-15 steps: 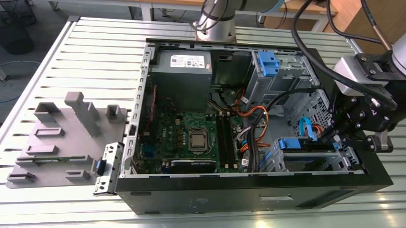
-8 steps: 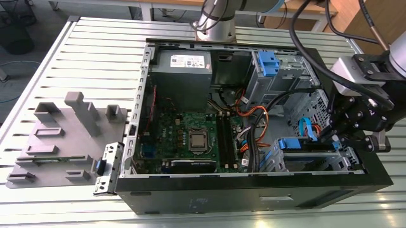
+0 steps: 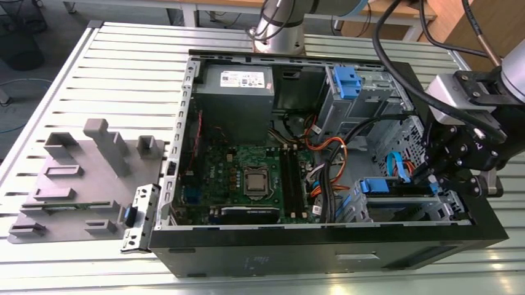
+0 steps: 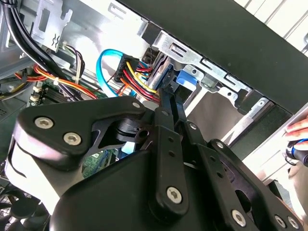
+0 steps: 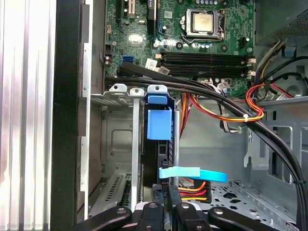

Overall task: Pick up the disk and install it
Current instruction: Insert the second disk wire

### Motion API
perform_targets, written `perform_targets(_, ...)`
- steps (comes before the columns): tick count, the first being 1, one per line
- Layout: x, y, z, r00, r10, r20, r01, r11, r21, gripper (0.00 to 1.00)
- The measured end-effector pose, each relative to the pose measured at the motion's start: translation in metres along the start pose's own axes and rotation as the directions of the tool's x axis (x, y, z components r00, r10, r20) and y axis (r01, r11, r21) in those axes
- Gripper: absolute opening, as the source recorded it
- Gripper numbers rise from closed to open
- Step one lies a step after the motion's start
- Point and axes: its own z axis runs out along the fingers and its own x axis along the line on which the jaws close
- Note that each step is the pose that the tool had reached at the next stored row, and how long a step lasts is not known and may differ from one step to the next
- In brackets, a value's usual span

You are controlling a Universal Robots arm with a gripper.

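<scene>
**Evidently in the bay: disk set into the drive cage**

The fingers (image 4: 162,125) were seen drawn together with almost no gap between them. Their tips were set against the blue handle of the disk (image 5: 159,122), though a true pinch on that handle could not be confirmed. The gripper (image 4: 169,92) was reached down into the computer case (image 3: 328,246), at the lower right of the exterior view. The disk was found standing on edge inside the grey drive cage (image 5: 118,139), near the centre of the first wrist view, with a blue cable (image 5: 192,174) lying just beside it. The pick-up was judged done and the insertion largely made. Full seating could not be told, and the gripper was not yet withdrawn.
</scene>
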Motion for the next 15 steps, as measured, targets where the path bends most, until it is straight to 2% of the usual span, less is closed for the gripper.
perform_targets(9, 0.0004, 0.001, 0.0012, 1.0, 0.0, 0.0, 0.0, 1.0, 0.0, 0.16)
perform_targets(15, 0.0006, 0.0011, 0.0044, 1.0, 0.0, 0.0003, 0.0, 1.0, 0.0, 0.16)
